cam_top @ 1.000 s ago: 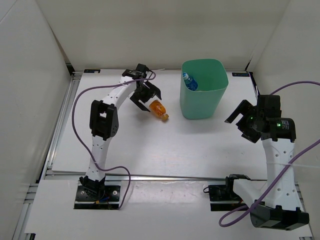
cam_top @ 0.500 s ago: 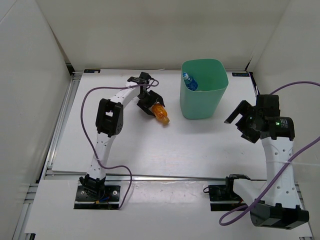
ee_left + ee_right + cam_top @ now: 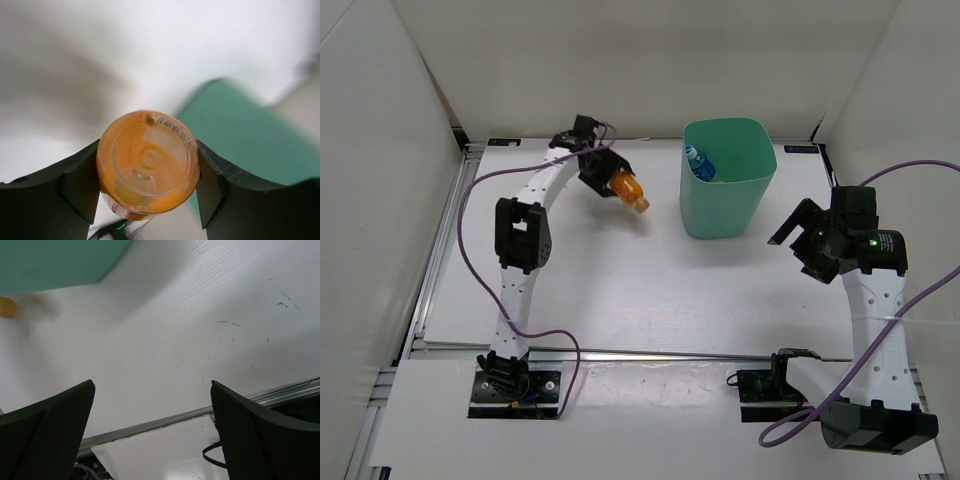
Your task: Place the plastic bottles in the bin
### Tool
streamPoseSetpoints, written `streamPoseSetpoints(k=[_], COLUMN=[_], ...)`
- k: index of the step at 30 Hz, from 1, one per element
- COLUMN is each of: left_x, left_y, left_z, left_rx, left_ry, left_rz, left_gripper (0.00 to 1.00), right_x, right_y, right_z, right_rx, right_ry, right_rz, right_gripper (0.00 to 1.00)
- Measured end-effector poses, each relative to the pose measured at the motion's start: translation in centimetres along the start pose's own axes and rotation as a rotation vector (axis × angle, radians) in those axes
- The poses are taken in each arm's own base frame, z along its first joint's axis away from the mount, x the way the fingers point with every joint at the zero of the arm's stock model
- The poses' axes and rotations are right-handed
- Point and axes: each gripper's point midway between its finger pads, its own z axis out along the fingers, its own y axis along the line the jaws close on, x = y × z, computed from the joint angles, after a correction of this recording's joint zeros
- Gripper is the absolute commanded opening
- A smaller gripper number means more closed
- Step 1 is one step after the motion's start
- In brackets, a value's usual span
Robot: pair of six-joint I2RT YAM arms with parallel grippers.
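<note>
The left pincer (image 3: 608, 178) grips the orange bottle (image 3: 628, 189) above the desk's (image 3: 620, 290) far edge, left of the bin (image 3: 728, 205). Next it should swing above that bin and release. The right pincer (image 3: 798, 232) gapes empty.

This is looking like a robotics lab test cell: plain white panel walls (image 3: 620, 60) are boxing in a flat white desk (image 3: 650, 290), a bare aluminium frame rail (image 3: 438, 250) is running down the frame's left, and purple cables (image 3: 918, 166) are trailing off bolted-down white-and-black robot arms (image 3: 875, 310).
</note>
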Motion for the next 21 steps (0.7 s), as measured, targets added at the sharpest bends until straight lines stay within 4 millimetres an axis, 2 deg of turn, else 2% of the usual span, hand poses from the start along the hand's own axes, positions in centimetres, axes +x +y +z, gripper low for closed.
streamPoseSetpoints(k=[3, 5, 7, 9, 12, 14, 16, 18, 21], left_x=[-4.4, -7.2, -8.5, -8.3, -5.5, -3.0, 0.0, 2.8, 6.8], left_y=[-6.7, -11.4, -15.7, -19.6, -24.9, -26.9, -28.5, -29.5, -30.5], left_z=[-5.0, -10.1, -15.9, -21.5, -28.5, -30.4, -30.6, -29.7, -27.2], left_rx=[0.238, 0.421, 0.611, 0.801, 1.095, 1.210, 1.280, 1.304, 1.305], left_ry=[-0.131, -0.233, -0.317, -0.365, -0.363, -0.333, -0.283, -0.230, -0.150], left_rz=[-0.019, -0.039, -0.057, -0.062, -0.042, -0.031, -0.022, -0.016, -0.009], left_gripper=[0.39, 0.41, 0.47, 0.50, 0.50, 0.46, 0.46, 0.46, 0.48], right_x=[0.0, 0.0, 0.0, 0.0, 0.1, 0.3, 0.4, 0.4, 0.4], right_y=[0.0, 0.1, 0.1, 0.1, 0.1, 0.0, 0.0, 0.0, 0.0], right_z=[0.0, 0.0, 0.0, 0.0, 0.0, 0.1, 0.0, 0.0, -0.1], right_rx=[-0.003, -0.004, -0.005, -0.008, -0.010, -0.009, -0.009, -0.011, -0.013], right_ry=[0.001, 0.001, 0.001, 0.001, -0.001, 0.004, 0.006, 0.003, 0.000], right_rz=[0.000, 0.000, 0.001, 0.001, 0.001, 0.003, 0.004, 0.004, 0.003], right_gripper=[1.00, 1.00, 1.00, 1.00, 1.00, 1.00, 1.00, 1.00, 1.00])
